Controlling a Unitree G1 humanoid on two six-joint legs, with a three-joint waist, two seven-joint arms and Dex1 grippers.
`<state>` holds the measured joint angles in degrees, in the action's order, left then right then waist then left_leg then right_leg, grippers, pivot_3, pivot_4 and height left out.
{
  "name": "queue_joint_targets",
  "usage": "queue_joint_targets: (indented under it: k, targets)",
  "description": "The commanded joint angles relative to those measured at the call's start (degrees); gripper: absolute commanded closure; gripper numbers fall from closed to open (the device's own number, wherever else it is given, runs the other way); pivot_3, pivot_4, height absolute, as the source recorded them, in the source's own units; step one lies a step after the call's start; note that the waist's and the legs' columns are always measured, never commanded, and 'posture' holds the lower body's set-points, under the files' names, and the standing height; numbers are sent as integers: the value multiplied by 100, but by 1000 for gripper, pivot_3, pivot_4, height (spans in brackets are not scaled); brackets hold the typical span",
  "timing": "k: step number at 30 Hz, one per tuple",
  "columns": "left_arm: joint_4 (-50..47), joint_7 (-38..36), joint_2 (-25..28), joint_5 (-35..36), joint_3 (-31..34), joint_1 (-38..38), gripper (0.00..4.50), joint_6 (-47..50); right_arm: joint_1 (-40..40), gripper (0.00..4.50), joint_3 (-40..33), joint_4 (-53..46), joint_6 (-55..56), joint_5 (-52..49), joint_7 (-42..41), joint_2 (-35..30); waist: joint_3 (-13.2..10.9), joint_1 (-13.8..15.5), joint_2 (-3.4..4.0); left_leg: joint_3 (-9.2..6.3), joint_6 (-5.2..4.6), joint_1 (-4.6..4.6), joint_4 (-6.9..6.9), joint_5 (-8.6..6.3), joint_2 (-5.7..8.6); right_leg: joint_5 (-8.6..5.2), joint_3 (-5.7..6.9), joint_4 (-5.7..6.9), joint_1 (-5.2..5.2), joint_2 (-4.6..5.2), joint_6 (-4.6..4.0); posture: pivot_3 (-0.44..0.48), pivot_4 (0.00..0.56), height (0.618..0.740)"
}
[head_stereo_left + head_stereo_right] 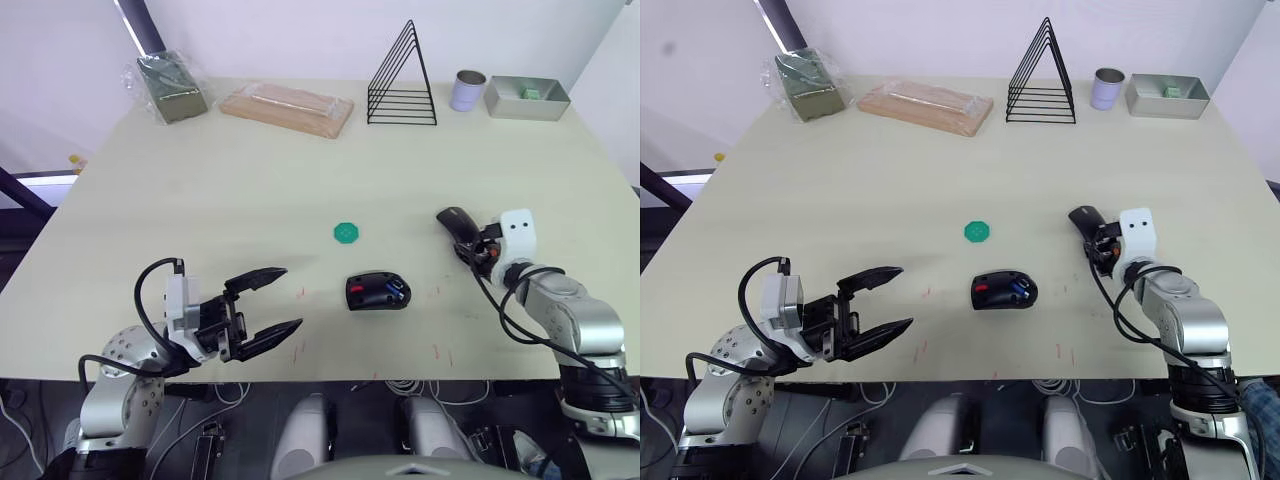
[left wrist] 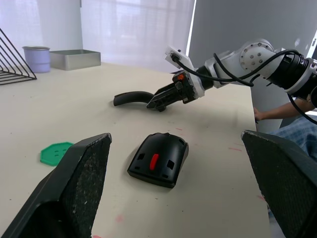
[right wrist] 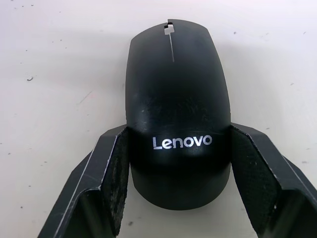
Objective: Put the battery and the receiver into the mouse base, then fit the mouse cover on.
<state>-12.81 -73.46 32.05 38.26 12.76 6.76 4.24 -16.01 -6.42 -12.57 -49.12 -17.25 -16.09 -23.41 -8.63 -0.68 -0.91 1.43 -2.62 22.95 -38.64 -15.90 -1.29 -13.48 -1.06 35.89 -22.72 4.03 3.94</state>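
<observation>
mouse cover [image 3: 178, 134] end hidden in right gripper [image 3: 178, 198], receiver indiscernible

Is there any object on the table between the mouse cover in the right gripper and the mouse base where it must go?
Nothing visible. The right gripper holds the mouse cover, and only bare table lies between it and the mouse base. The green disc sits off to the side.

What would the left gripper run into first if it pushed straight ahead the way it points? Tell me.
Probably the mouse base. The open left gripper points across the table toward it, and the left wrist view shows it centered between the fingers, nothing nearer. The green disc lies off to the side.
</observation>
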Motion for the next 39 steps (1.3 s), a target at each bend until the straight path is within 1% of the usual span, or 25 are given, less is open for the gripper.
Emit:
queue_joint_targets:
  k: [1,2,5,8,10,13,16,20,23,29,39]
  targets:
    - [-87,8,25,86,-4,-96,0,-21,-42,1751,-25,-650,54,-360,-695,-408,-2,2,4,0,0,0,0,0,0,0,0,0,0,0,0,0,150,740]
    - [-92,10,36,92,5,-112,0,-11,-67,1751,12,-852,34,-556,-1091,-648,-4,3,6,0,0,0,0,0,0,0,0,-1,0,0,0,0,150,740]
    - [-103,19,62,109,12,-161,0,52,-294,1751,6,-1200,-165,-1127,-1922,-1185,-2,-1,3,-1,0,-1,2,0,-1,0,1,-2,1,0,0,0,150,740]
    - [-122,-8,95,109,-17,-179,0,101,-535,1751,164,-1309,-225,-1327,-2500,-1664,-3,-3,3,-1,0,-3,2,0,-2,0,0,-2,1,0,0,0,150,740]
    - [-140,-46,126,98,-15,-160,0,99,-814,1751,321,-1370,-245,-1519,-3038,-2045,-6,-3,6,-1,0,-3,2,0,-2,0,0,-3,1,0,0,0,150,740]
    - [-164,-98,180,144,49,-120,0,113,-1319,1751,746,-1337,-55,-1600,-3887,-2558,-5,-2,2,-2,0,-4,4,0,-2,0,1,-7,-1,3,0,0,150,740]
    - [-173,-146,229,167,96,-77,0,105,-1774,1751,1217,-1255,120,-1508,-4471,-2784,-6,-3,2,-4,0,-4,9,0,-2,-1,4,-10,-2,5,-1,0,150,740]
    - [-177,-281,327,219,170,13,0,116,-2334,1751,1922,-1079,278,-1233,-5023,-2838,-6,-5,2,-5,0,-4,12,0,-1,-1,7,-11,-3,10,-1,0,150,740]
    - [-88,-425,471,327,290,86,0,150,-2662,1751,2431,-759,497,-920,-5258,-2646,-6,12,1,-6,1,-4,14,0,-2,-1,9,-11,-4,14,-3,0,150,740]
    - [-17,-444,534,326,398,158,0,115,-2834,1751,3125,-93,1052,-238,-5590,-2365,-7,2,-1,-8,2,-3,16,-1,4,-1,16,-12,-5,54,-3,0,150,740]
    - [-60,-401,537,310,434,238,0,111,-2729,1751,3378,379,1318,331,-5767,-2093,-7,-7,0,-11,5,-2,24,-2,6,0,21,-14,-7,68,-7,0,150,740]
